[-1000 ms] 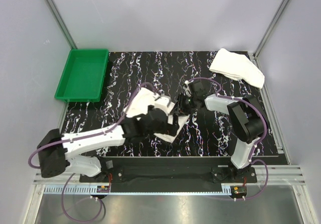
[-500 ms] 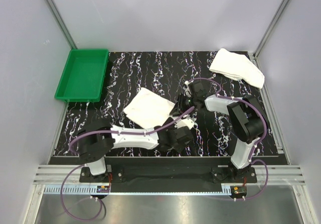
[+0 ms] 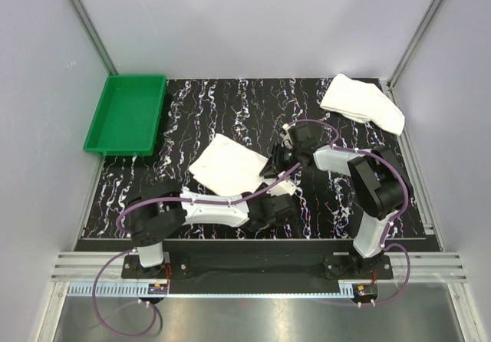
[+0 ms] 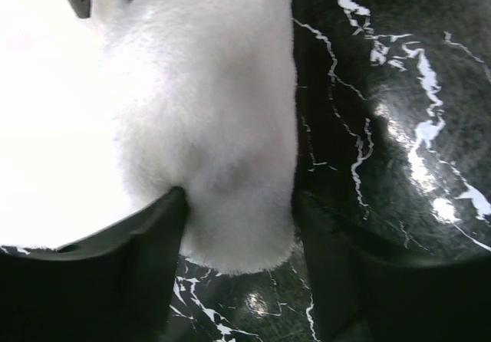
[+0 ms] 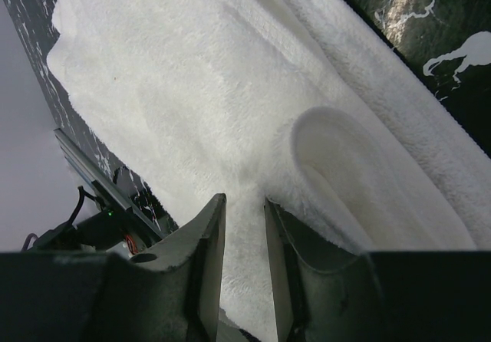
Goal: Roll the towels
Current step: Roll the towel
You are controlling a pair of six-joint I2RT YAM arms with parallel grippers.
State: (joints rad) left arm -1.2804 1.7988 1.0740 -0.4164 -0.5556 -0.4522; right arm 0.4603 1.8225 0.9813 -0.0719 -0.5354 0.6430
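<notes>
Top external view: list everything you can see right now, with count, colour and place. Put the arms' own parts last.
centre towel: one, white, lying mid-mat, held at its near right edge by the right gripper.
far towel: one, white, lying flat at the mat's far right corner.
tray: one, green, at the far left corner.
mat: one, black with white veining, covering the table.
cables: purple, running along both arms.
left gripper: one, black fingers, closing on a corner of the centre towel.
right gripper: one, black fingers, pinching the same towel.
</notes>
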